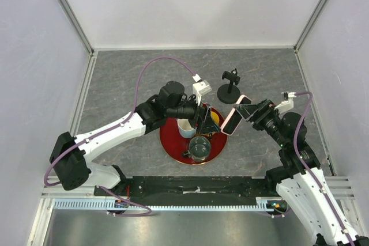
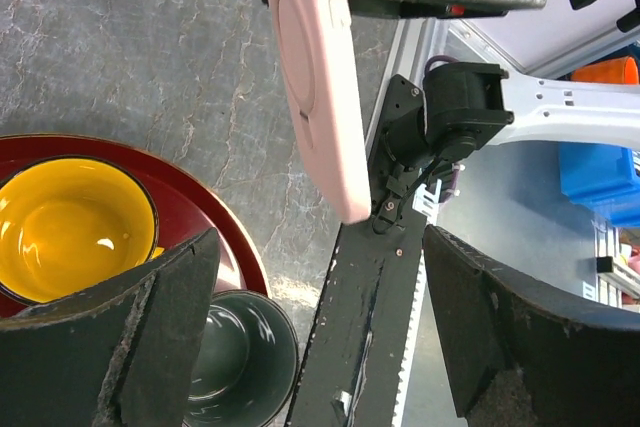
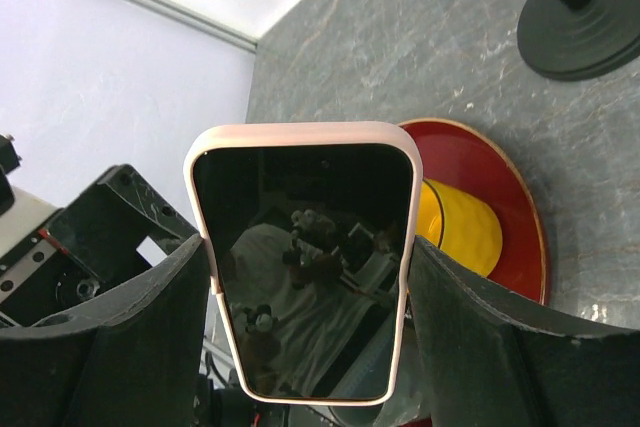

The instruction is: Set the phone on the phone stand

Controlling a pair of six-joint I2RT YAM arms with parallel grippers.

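My right gripper (image 1: 245,112) is shut on the phone (image 1: 232,120), a black-screened phone in a pale pink case, and holds it above the table just right of the red tray. In the right wrist view the phone (image 3: 305,257) sits between both fingers (image 3: 120,347). The left wrist view shows its pink back (image 2: 315,77). The black phone stand (image 1: 230,87) stands upright behind the phone, apart from it; its disc base (image 3: 585,32) shows in the right wrist view. My left gripper (image 1: 206,120) hovers open and empty over the tray's right side, close to the phone.
A round red tray (image 1: 172,147) holds a yellow bowl (image 2: 70,227), a white cup (image 1: 185,128) and a dark green cup (image 2: 235,357). The black base rail (image 2: 365,327) runs along the near table edge. Walls close in the table's sides and back.
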